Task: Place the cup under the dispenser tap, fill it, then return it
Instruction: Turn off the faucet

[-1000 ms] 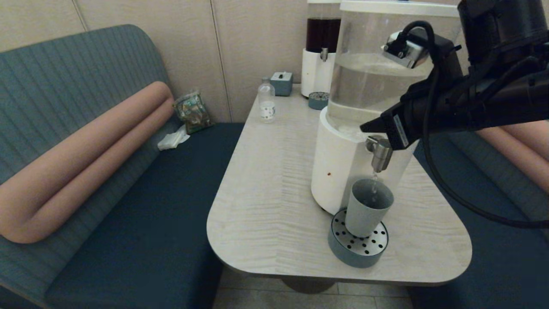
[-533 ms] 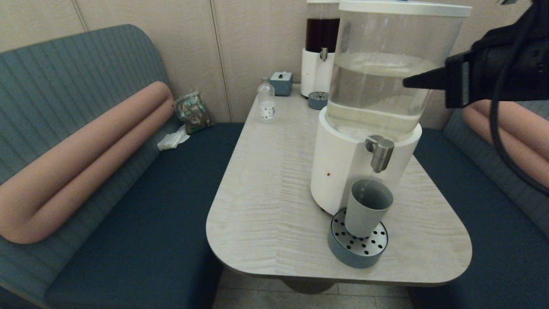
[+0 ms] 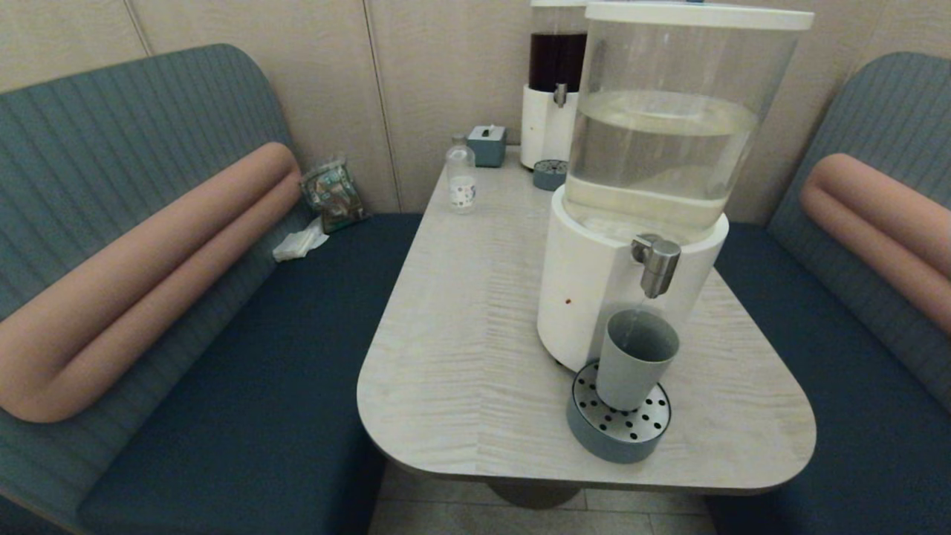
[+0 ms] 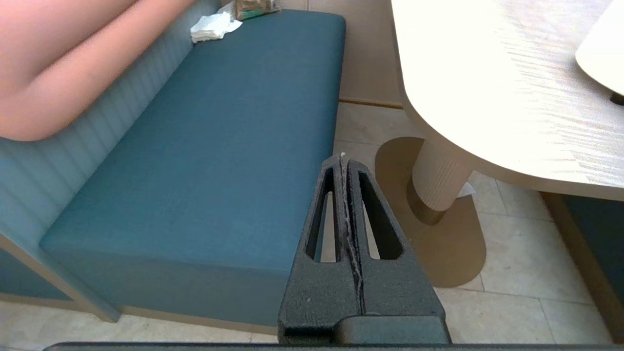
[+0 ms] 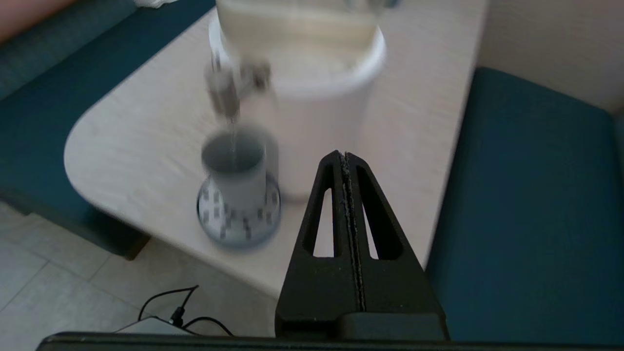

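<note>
Gone from your head view is the right arm: 1 second ago it reached across the tank to the tap, half a second ago it was off to the upper right, and now neither arm shows there at all. Your right gripper point(image 5: 345, 155) hangs back from the table, out over its near right corner and the edge of the blue seat, with its 2 fingers pressed flat together and nothing between them. From its wrist camera the cup point(image 5: 235, 169) sits well apart from the fingertips, ahead of them and off to one side, blurred but plainly separate.

You can see the cup point(image 3: 636, 360) standing upright on the round perforated drip tray point(image 3: 619, 427), directly under the tap point(image 3: 657, 264) of the big white-based dispenser point(image 3: 587, 293). A thin thread of liquid runs from the tap into the cup's mouth. The cup's far side is just beside the dispenser's base; touching or not, you cannot tell.

Your left gripper point(image 4: 343, 156) is parked low beside the table point(image 4: 487, 87), above the floor by the left bench seat point(image 4: 219, 126), its fingers also closed together and holding nothing.
</note>
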Motion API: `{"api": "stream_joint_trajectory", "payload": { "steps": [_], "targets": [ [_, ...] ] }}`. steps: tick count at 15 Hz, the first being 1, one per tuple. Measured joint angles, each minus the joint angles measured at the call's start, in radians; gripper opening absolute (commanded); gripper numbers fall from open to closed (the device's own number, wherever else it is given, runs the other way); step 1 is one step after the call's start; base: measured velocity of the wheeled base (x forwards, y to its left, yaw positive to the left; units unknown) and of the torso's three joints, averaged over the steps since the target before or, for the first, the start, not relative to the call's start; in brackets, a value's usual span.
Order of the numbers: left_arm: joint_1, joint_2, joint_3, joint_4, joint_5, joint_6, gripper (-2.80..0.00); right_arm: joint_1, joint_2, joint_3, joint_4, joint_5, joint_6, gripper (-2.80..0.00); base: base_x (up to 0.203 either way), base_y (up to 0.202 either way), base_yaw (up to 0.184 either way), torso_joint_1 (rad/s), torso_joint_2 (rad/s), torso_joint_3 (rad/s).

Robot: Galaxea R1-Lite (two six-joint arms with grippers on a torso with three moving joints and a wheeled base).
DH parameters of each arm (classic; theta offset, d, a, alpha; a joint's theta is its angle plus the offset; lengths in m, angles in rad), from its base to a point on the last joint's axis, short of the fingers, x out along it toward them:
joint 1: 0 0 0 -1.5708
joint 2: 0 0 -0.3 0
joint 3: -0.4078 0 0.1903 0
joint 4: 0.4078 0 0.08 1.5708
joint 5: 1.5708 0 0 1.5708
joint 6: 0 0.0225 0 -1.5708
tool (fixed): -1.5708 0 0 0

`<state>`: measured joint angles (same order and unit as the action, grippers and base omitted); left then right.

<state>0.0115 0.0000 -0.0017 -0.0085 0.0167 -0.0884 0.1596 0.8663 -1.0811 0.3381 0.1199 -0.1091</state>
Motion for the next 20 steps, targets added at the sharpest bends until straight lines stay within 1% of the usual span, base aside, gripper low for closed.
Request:
{"api": "stream_joint_trajectory", "payload": {
  "steps": [3,6,7,8,11,13,14,15,16,17,18,20],
  "targets": [
    [0.000,0.000,0.000,-0.001,0.000,0.000,-2.80,-0.101,-0.228,0.193,0.000,0.045,0.015,-2.80,0.000,0.000,0.000,0.000,0.00,0.000],
    [0.000,0.000,0.000,0.000,0.000,0.000,-2.80,-0.191,-0.429,0.326,0.006,0.136,0.017,-2.80,0.000,0.000,0.000,0.000,0.00,0.000],
    [0.000,0.000,0.000,0.000,0.000,0.000,-2.80,-0.206,-0.479,0.364,0.009,0.146,0.019,-2.80,0.000,0.000,0.000,0.000,0.00,0.000],
    [0.000,0.000,0.000,0.000,0.000,0.000,-2.80,-0.211,-0.522,0.408,0.017,0.150,0.037,-2.80,0.000,0.000,0.000,0.000,0.00,0.000],
    [0.000,0.000,0.000,-0.001,-0.001,0.000,-2.80,-0.153,-0.609,0.504,0.058,0.163,0.071,-2.80,0.000,0.000,0.000,0.000,0.00,0.000],
    [0.000,0.000,0.000,0.000,0.000,0.000,-2.80,-0.151,-0.681,0.579,0.051,0.177,0.050,-2.80,0.000,0.000,0.000,0.000,0.00,0.000],
    [0.000,0.000,0.000,0.000,0.000,0.000,-2.80,-0.152,-0.726,0.634,0.048,0.183,0.021,-2.80,0.000,0.000,0.000,0.000,0.00,0.000],
    [0.000,0.000,0.000,0.000,0.000,0.000,-2.80,-0.154,-0.768,0.694,0.037,0.177,-0.019,-2.80,0.000,0.000,0.000,0.000,0.00,0.000],
    [0.000,0.000,0.000,0.000,0.000,0.000,-2.80,-0.155,-0.800,0.755,0.000,0.147,-0.048,-2.80,0.000,0.000,0.000,0.000,0.00,0.000],
    [0.000,0.000,0.000,0.000,0.000,0.000,-2.80,-0.156,-0.821,0.811,-0.052,0.112,-0.053,-2.80,0.000,0.000,0.000,0.000,0.00,0.000],
    [0.000,0.000,0.000,-0.001,-0.001,0.000,-2.80,-0.158,-0.837,0.876,-0.129,0.071,-0.061,-2.80,0.000,0.000,0.000,0.000,0.00,0.000],
    [0.000,0.000,0.000,0.000,0.000,0.000,-2.80,-0.158,-0.854,1.003,-0.326,0.008,-0.100,-2.80,0.000,0.000,0.000,0.000,0.00,0.000]
  ]
}}
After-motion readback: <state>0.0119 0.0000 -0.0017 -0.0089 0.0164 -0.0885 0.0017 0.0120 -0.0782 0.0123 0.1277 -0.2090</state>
